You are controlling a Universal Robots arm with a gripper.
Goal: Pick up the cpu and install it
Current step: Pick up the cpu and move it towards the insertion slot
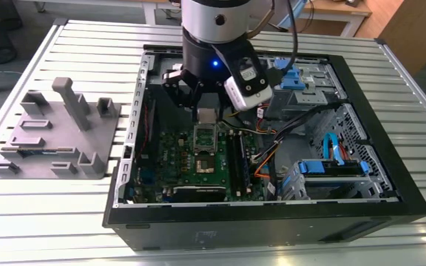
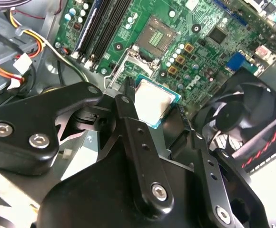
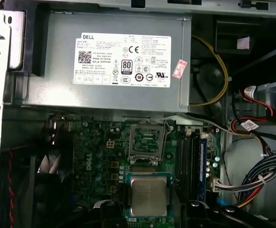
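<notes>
- Several parts crowded round the cpu (image 3: pixel 149 196). Nearest, beneath it, lay the green motherboard (image 3: pixel 100 156), then the open socket (image 3: pixel 147 141) just beyond its edge. The memory slots (image 3: pixel 190 156) ran beside the socket, and farthest off stood the grey power supply (image 3: pixel 104 57).
- Bundled cables (image 3: pixel 252 180) ran past the slots, clear of the socket.
- In the second wrist view a black fan (image 2: pixel 242 118) sat close by the fingers (image 2: pixel 131 123). The exterior view took in the whole computer case (image 1: pixel 272 221) on a slatted table (image 1: pixel 35 221). A grey plastic block (image 1: pixel 57 133) stood beside the case at the exterior view's left.
- The gripper (image 2: pixel 154 102) was drawn in narrow, its black fingers pressed on opposite edges of the cpu. The chip was held flat, metal top up, over the motherboard and just short of the socket. In the exterior view this was at upper centre of the frame, inside the case.
</notes>
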